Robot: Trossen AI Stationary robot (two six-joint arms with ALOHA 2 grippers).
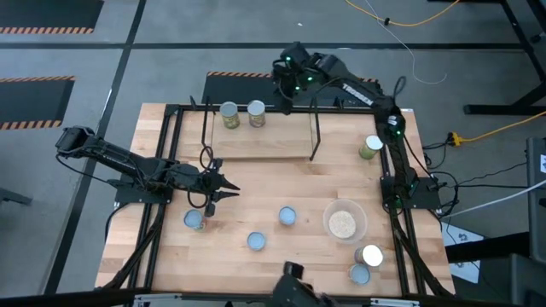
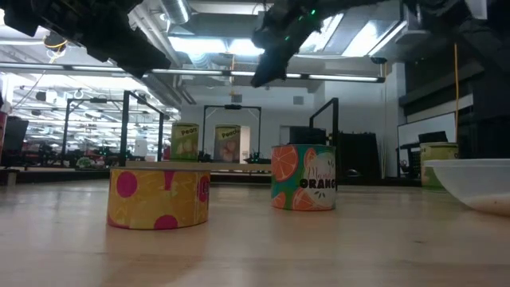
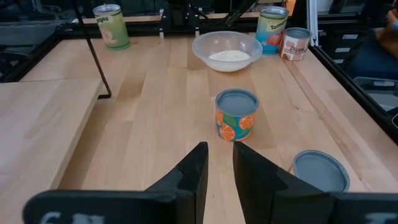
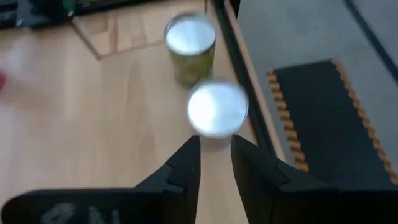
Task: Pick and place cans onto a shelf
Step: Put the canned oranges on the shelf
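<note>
Pale wooden counter [image 1: 281, 183] carries the shelf [image 1: 260, 141] at twelve o'clock holding two cans [image 1: 241, 113], where the right tool [image 1: 283, 70] hovers empty, slightly parted; left tool [image 1: 223, 189], empty, narrowly parted, faces the orange can [image 3: 236, 114], likely next.

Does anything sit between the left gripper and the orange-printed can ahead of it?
Nothing visible. The left gripper, jaws slightly apart, faces the orange-printed can across bare wood; a blue-topped can lies off to one side.

Bright ceiling strip lights [image 2: 191, 41] flare white in the low view, leaving the arms as silhouettes. In the right wrist view, two shiny silver-topped cans [image 4: 217, 108] glare and blur. The pale wooden table [image 1: 281, 183] is evenly lit, with soft shadows.
</note>
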